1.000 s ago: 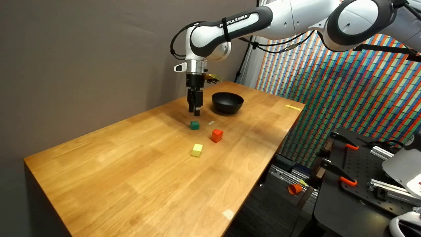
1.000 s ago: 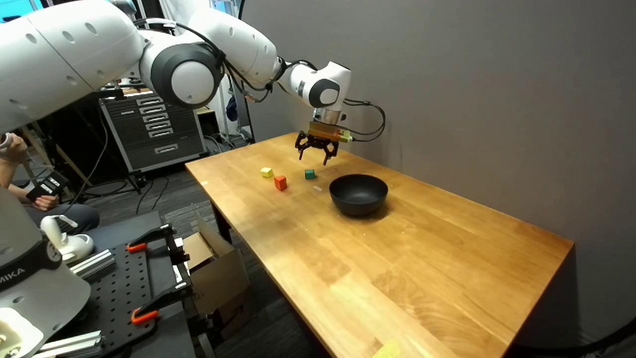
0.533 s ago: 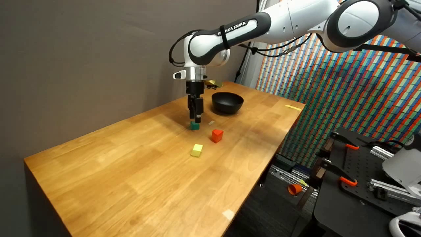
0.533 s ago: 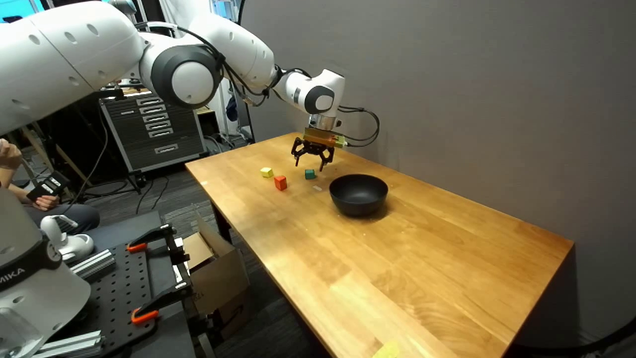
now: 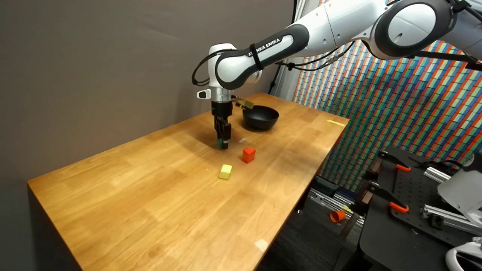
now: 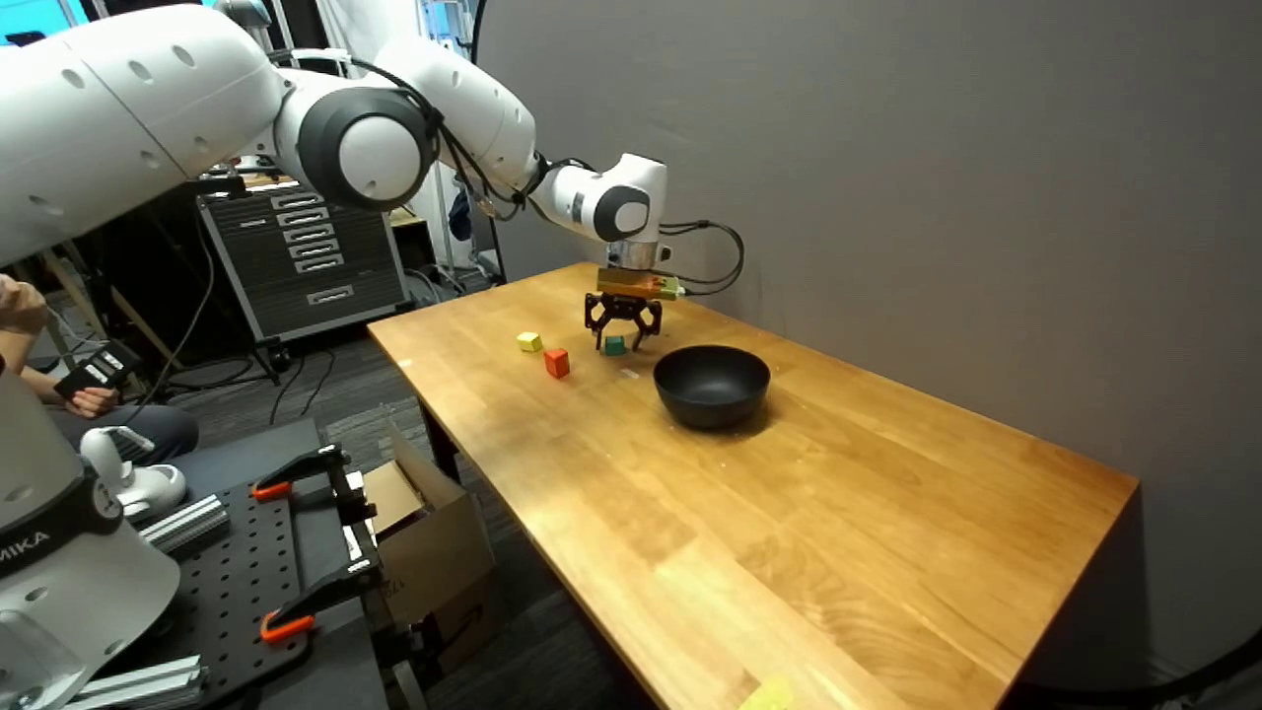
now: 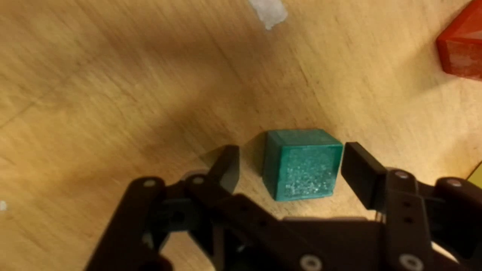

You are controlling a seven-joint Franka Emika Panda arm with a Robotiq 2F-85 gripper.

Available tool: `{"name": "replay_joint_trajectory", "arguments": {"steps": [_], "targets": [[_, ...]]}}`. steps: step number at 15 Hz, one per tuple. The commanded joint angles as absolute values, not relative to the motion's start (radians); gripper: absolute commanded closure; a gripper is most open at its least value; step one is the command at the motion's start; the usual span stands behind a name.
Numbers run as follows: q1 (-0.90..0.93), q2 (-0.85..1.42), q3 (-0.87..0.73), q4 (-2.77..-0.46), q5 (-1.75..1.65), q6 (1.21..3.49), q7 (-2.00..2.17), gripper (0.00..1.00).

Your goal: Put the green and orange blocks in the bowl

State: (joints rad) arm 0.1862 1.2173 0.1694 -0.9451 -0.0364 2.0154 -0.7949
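Note:
The green block (image 7: 307,171) rests on the table between my gripper's (image 7: 292,165) two fingers in the wrist view. The gripper is open; a gap shows on the block's left side, and the right finger is very close to it, touching or not I cannot tell. In an exterior view the fingers (image 5: 222,145) partly hide the green block (image 5: 219,143); it also shows between them in an exterior view (image 6: 614,346). The reddish-orange block (image 5: 248,155) stands nearby, also at the wrist view's upper right (image 7: 465,49). The black bowl (image 6: 711,387) looks empty and stands beside the gripper.
A pale yellow cube (image 5: 225,172) lies near the orange block, its corner also at the wrist view's right edge (image 7: 477,175). A grey wall (image 6: 887,247) runs behind the wooden table (image 6: 789,552). A small tape scrap (image 7: 270,13) is stuck near the blocks.
My gripper has come down from above the table to around the green block, and its fingers have moved closer together. The blocks and the bowl have not moved.

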Motion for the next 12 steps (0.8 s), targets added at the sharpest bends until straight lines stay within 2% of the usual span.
{"name": "replay_joint_trajectory", "arguments": {"steps": [1,4,8,12], "targets": [[0.197,1.19,0.141,-0.983,-0.056,2.075,-0.759,0.58],[0.199,1.17,0.109,-0.995,-0.067,2.081,-0.732,0.81],[0.205,1.087,0.009,-1.01,-0.133,2.061,-0.632,0.85],[0.206,1.001,-0.109,-1.03,-0.191,2.04,-0.514,0.85]]}}
